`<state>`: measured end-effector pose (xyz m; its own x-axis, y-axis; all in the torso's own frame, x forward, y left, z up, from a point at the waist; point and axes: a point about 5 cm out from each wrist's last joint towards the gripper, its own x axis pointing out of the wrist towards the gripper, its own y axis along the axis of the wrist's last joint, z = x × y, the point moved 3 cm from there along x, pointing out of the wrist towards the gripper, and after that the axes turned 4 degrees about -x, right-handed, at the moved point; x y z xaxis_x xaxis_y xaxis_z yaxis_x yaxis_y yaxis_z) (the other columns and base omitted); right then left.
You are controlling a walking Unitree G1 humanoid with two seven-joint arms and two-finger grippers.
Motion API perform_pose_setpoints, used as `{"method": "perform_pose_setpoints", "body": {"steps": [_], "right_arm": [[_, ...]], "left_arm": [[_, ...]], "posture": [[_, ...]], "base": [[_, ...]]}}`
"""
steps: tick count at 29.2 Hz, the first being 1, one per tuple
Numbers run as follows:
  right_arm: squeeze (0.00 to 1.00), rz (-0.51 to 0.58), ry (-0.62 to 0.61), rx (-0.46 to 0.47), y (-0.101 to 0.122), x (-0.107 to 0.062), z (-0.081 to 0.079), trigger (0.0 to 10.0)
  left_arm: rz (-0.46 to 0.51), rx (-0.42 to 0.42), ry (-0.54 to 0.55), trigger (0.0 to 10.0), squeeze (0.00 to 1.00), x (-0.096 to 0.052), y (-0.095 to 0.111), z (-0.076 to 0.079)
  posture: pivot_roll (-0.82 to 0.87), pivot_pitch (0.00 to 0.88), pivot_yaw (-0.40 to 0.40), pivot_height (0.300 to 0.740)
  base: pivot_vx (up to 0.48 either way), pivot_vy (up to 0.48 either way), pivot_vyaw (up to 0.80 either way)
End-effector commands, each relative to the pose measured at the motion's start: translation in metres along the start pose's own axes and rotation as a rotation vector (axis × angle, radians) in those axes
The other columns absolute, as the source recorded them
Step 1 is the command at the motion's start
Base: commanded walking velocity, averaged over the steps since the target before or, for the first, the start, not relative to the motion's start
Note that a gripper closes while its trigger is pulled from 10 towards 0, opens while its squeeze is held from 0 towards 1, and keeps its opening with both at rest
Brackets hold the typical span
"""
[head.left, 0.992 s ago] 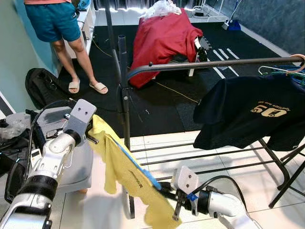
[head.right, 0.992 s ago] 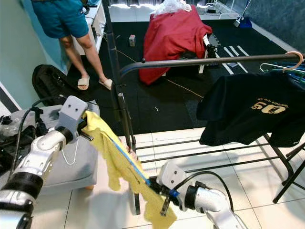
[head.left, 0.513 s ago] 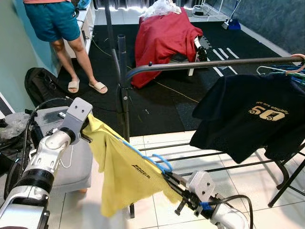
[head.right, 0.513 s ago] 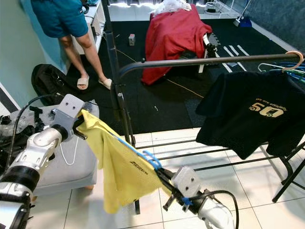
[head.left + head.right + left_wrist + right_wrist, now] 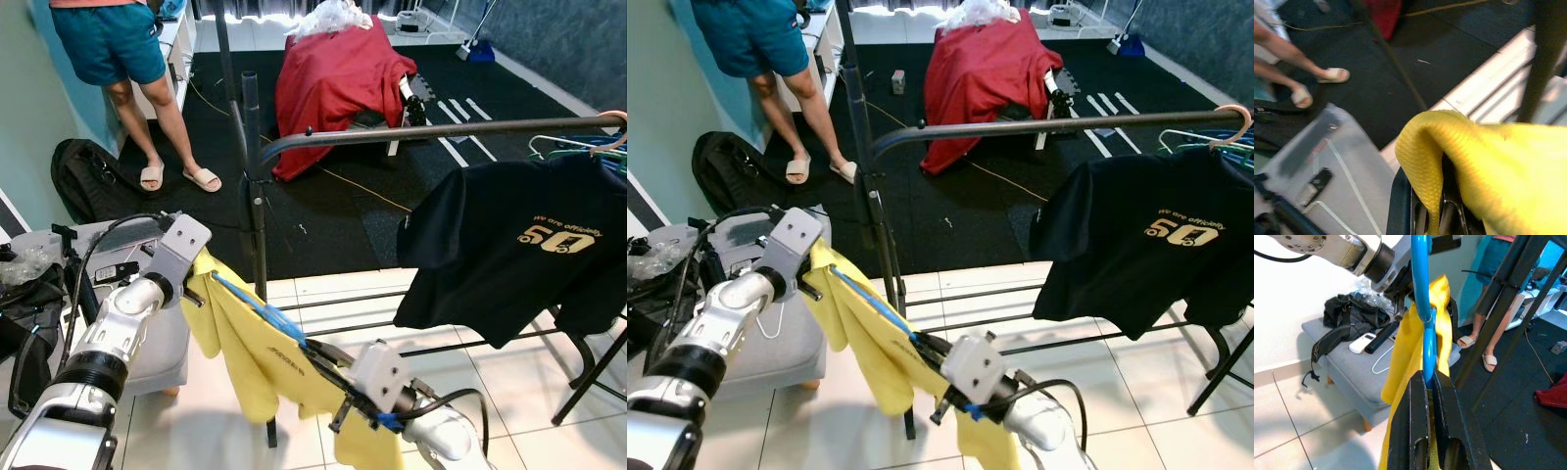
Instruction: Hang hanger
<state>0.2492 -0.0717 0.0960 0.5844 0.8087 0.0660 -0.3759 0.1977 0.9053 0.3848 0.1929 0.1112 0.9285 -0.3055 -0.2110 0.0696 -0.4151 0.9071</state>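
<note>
Since half a second ago the right claw [image 5: 315, 354] has pulled back toward the robot's middle and the yellow shirt [image 5: 257, 362], then spread wide, now hangs bunched; the hook loop seen then is hidden. The blue hanger [image 5: 257, 307] stays low, well below the rail [image 5: 421, 132], so hanging is probably not close. Its long axis slants from the left claw [image 5: 203, 275], high on the robot's left, down to the right claw. Left claw pinches the shirt's shoulder; right claw is clamped narrow on the hanger bar [image 5: 1422, 318]. Next, the hanger likely needs lifting toward the rail beside the black shirt [image 5: 509, 245].
</note>
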Motion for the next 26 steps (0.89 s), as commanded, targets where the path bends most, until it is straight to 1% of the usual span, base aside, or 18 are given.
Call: {"method": "perform_pose_setpoints", "body": {"steps": [1, 2, 4, 9, 10, 12, 14, 15, 16, 17, 19, 20, 21, 22, 23, 24, 25, 26], "right_arm": [[0.00, 0.049, 0.038, -0.025, 0.008, 0.011, -0.005, 10.0], [0.00, 0.049, 0.038, -0.025, 0.008, 0.011, -0.005, 10.0], [0.00, 0.054, 0.102, -0.045, 0.007, 0.027, -0.013, 10.0], [0.00, 0.075, 0.117, -0.037, 0.010, 0.035, -0.019, 10.0], [0.00, 0.060, 0.129, -0.025, 0.007, 0.037, -0.024, 10.0], [0.00, -0.119, 0.060, -0.007, -0.024, 0.036, -0.022, 10.0], [0.00, -0.119, 0.060, -0.007, -0.024, 0.036, -0.022, 10.0], [0.00, -0.187, 0.035, 0.000, -0.037, 0.033, -0.020, 10.0], [0.00, -0.187, 0.035, 0.000, -0.037, 0.033, -0.020, 10.0], [0.00, -0.252, 0.029, 0.045, -0.026, 0.063, -0.064, 10.0], [0.00, -0.252, 0.029, 0.045, -0.026, 0.063, -0.064, 10.0], [0.00, -0.267, -0.003, 0.061, -0.007, 0.086, -0.096, 10.0], [0.00, -0.255, -0.036, 0.080, 0.014, 0.102, -0.116, 10.0], [0.00, -0.255, -0.036, 0.080, 0.014, 0.102, -0.116, 10.0], [0.00, -0.230, -0.052, 0.096, 0.027, 0.111, -0.126, 10.0], [0.00, -0.189, -0.031, 0.104, 0.031, 0.115, -0.130, 10.0], [0.00, -0.189, -0.031, 0.104, 0.031, 0.115, -0.130, 10.0], [0.00, -0.163, -0.012, 0.108, 0.034, 0.117, -0.132, 10.0]], "left_arm": [[-0.033, 0.021, -0.126, 0.0, 0.00, 0.001, -0.009, 0.027], [-0.033, 0.021, -0.126, 0.0, 0.00, 0.001, -0.009, 0.027], [-0.034, 0.033, -0.232, 0.0, 0.00, 0.003, -0.013, 0.059], [-0.027, 0.012, -0.234, 0.0, 0.00, 0.004, -0.013, 0.066], [-0.016, 0.001, -0.206, 0.0, 0.00, 0.005, -0.012, 0.062], [0.038, -0.025, -0.076, 0.0, 0.00, 0.006, 0.000, 0.035], [0.038, -0.025, -0.076, 0.0, 0.00, 0.006, 0.000, 0.035], [0.062, -0.037, -0.032, 0.0, 0.00, 0.006, 0.005, 0.024], [0.062, -0.037, -0.032, 0.0, 0.00, 0.006, 0.005, 0.024], [0.100, -0.052, 0.015, 0.0, 0.00, 0.004, 0.014, 0.010], [0.100, -0.052, 0.015, 0.0, 0.00, 0.004, 0.014, 0.010], [0.138, -0.079, 0.071, 0.0, 0.00, 0.001, 0.022, -0.006], [0.160, -0.094, 0.121, 0.0, 0.00, -0.003, 0.028, -0.021], [0.160, -0.094, 0.121, 0.0, 0.00, -0.003, 0.028, -0.021], [0.162, -0.086, 0.169, 0.0, 0.00, -0.007, 0.030, -0.035], [0.144, -0.068, 0.217, 0.0, 0.00, -0.009, 0.028, -0.047], [0.144, -0.068, 0.217, 0.0, 0.00, -0.009, 0.028, -0.047], [0.129, -0.053, 0.244, 0.0, 0.00, -0.011, 0.027, -0.054]], "posture": [[-0.09, 0.124, 0.012, 0.740], [-0.09, 0.124, 0.012, 0.740], [-0.10, 0.121, 0.011, 0.740], [-0.10, 0.119, 0.010, 0.740], [-0.10, 0.116, 0.007, 0.740], [-0.10, 0.113, 0.008, 0.740], [-0.10, 0.113, 0.008, 0.740], [-0.10, 0.111, 0.009, 0.740], [-0.10, 0.111, 0.009, 0.740], [-0.09, 0.102, 0.010, 0.740], [-0.09, 0.102, 0.010, 0.740], [-0.09, 0.099, 0.010, 0.740], [-0.09, 0.096, 0.009, 0.740], [-0.09, 0.096, 0.009, 0.740], [-0.09, 0.093, 0.008, 0.740], [-0.09, 0.092, 0.005, 0.740], [-0.09, 0.092, 0.005, 0.740], [-0.09, 0.092, 0.005, 0.740]], "base": [[0.000, 0.000, 0.00], [0.000, 0.000, 0.00], [0.000, 0.000, 0.00], [0.000, 0.000, 0.00], [0.000, 0.000, 0.00], [0.000, 0.000, 0.00], [0.000, 0.000, 0.00], [0.000, 0.000, 0.00], [0.000, 0.000, 0.00], [0.000, 0.000, 0.00], [0.000, 0.000, 0.00], [0.000, 0.000, 0.00], [0.000, 0.000, 0.00], [0.000, 0.000, 0.00], [0.000, 0.000, 0.00], [0.000, 0.000, 0.00], [0.000, 0.000, 0.00], [0.000, 0.000, 0.00]]}}
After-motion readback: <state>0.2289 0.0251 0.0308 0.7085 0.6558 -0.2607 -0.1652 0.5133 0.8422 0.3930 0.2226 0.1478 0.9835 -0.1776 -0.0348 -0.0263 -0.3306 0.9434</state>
